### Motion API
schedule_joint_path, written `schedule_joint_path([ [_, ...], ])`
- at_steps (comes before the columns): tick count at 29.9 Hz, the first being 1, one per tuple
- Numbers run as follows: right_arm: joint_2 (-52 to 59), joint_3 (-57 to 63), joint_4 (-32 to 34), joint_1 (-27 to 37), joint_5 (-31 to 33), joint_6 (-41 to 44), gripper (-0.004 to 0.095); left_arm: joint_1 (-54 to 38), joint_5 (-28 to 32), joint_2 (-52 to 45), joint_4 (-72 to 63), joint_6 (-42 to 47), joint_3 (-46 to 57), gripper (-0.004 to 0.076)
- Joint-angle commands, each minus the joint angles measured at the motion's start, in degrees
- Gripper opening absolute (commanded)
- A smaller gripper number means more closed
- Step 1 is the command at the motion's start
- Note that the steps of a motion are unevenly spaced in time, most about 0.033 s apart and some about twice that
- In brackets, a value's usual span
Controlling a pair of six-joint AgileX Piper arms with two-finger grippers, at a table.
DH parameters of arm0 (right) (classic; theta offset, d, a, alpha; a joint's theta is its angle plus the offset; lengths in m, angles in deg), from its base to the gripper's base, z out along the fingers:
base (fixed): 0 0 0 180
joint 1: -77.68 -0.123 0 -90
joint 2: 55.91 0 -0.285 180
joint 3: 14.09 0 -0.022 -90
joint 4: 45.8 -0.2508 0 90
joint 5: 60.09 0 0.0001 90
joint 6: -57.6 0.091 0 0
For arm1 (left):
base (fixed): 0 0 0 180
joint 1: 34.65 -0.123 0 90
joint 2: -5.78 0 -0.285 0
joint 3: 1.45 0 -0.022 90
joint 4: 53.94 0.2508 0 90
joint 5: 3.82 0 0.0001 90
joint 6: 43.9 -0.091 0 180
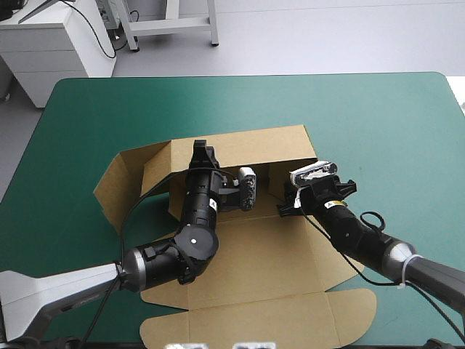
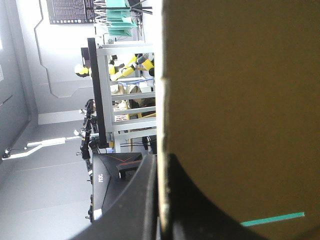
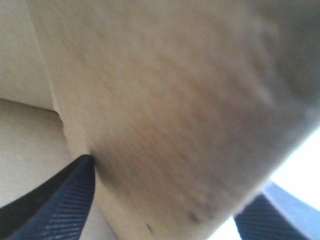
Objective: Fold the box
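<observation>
The brown box (image 1: 261,262) lies in the middle of the table, its back and left walls raised and its front lid flap (image 1: 290,320) flat. My left gripper (image 1: 203,151) reaches over the box floor to the back wall's top edge. In the left wrist view the left gripper (image 2: 161,161) is shut on that board edge (image 2: 235,100), one black finger on each face. My right gripper (image 1: 286,203) sits at the upright right inner flap. In the right wrist view the right gripper (image 3: 175,180) is open, its fingers wide apart with brown board (image 3: 165,100) between them.
The teal-green cover (image 1: 392,123) surrounds the box on the far, left and right sides. The lid's rounded flap lies near the table's front edge. The two arms work close together over the box's floor.
</observation>
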Motion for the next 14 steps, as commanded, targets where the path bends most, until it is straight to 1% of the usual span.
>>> schedule_joint_path([
  [1, 1.5, -1.7, 8.4, 0.0, -4.5, 9.1, 0.0570, 0.3, -1.8, -2.4, 3.9, 0.5, -1.4, -0.0008],
  [2, 1.5, -1.7, 9.5, 0.0, -5.1, 11.0, 0.0518, 0.3, -1.8, -2.4, 3.9, 0.5, -1.4, -0.0008],
  [4, 1.5, -1.7, 10.3, 0.0, -5.6, 12.6, 0.0382, 0.3, -1.8, -2.4, 3.9, 0.5, -1.4, -0.0008],
  [8, 1.5, -1.7, 10.3, 0.0, -4.6, 12.6, -0.0014, 0.3, -1.9, -2.4, 3.9, 0.5, -1.4, -0.0008],
  [14, 1.6, -1.7, 9.1, 0.0, -1.2, 12.9, -0.0020, 0.3, -1.9, -2.4, 3.9, 0.9, -1.4, -0.0008],
])
